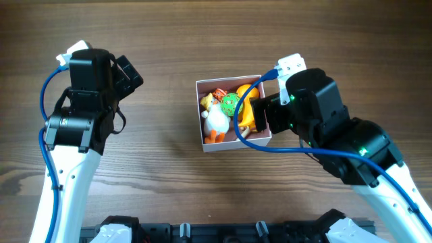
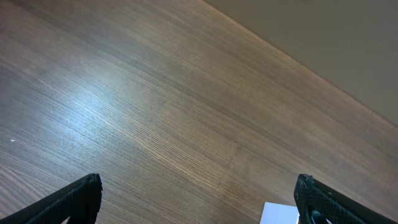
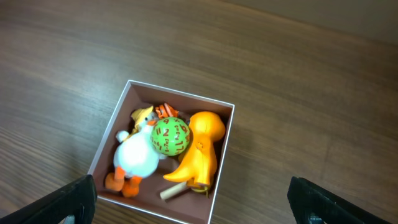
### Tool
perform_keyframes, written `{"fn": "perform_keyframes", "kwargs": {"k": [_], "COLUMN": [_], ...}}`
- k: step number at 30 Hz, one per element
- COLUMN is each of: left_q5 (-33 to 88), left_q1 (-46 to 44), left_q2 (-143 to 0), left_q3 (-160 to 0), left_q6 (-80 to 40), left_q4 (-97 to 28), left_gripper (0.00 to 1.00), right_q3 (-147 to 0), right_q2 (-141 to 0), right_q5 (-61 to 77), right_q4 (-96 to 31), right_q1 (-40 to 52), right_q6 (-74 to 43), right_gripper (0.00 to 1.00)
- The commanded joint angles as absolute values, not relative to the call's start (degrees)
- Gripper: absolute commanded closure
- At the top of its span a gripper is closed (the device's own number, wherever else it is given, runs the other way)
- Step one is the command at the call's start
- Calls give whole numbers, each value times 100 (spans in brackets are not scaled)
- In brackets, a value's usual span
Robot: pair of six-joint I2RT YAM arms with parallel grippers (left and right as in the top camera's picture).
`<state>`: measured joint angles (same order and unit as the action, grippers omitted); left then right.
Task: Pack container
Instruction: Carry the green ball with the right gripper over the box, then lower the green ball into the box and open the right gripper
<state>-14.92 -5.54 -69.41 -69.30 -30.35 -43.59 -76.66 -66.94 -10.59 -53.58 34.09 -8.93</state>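
Observation:
The container (image 1: 200, 108) is a square shallow box with white walls and a pink-brown inside, at the table's middle; it also shows in the right wrist view (image 3: 111, 130). It holds a white duck (image 3: 137, 155), a green numbered ball (image 3: 170, 137), an orange dinosaur toy (image 3: 200, 152) and a small wooden peg (image 3: 173, 191). My right gripper (image 3: 189, 199) is open and empty, above the box's right side. My left gripper (image 2: 199, 199) is open and empty over bare wood at the far left. A white corner of the container (image 2: 278, 213) shows by its right finger.
The table is dark wood grain (image 1: 169, 40). A blue cable (image 1: 283, 150) from the right arm loops over the container's right part. A black rail (image 1: 223, 233) runs along the table's front edge.

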Motion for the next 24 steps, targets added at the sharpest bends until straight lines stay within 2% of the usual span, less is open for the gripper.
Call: {"fn": "perform_keyframes", "kwargs": {"k": [1, 24], "left_q5": [-1439, -1439], "left_q1": [-523, -523], "left_q2": [-6879, -6879], "left_q3": [-6976, -6976], "left_q6": [-3089, -3089], "left_q4": [-4362, -4359], "left_gripper": [0, 0], "right_q3": [-7736, -7734], "right_q2": [-6860, -7540], "right_q5": [-1201, -1201], "right_q4": [-5360, -5358], "right_q1": [3411, 3411], "right_q6": [-899, -902], "right_gripper": [0, 0]}}
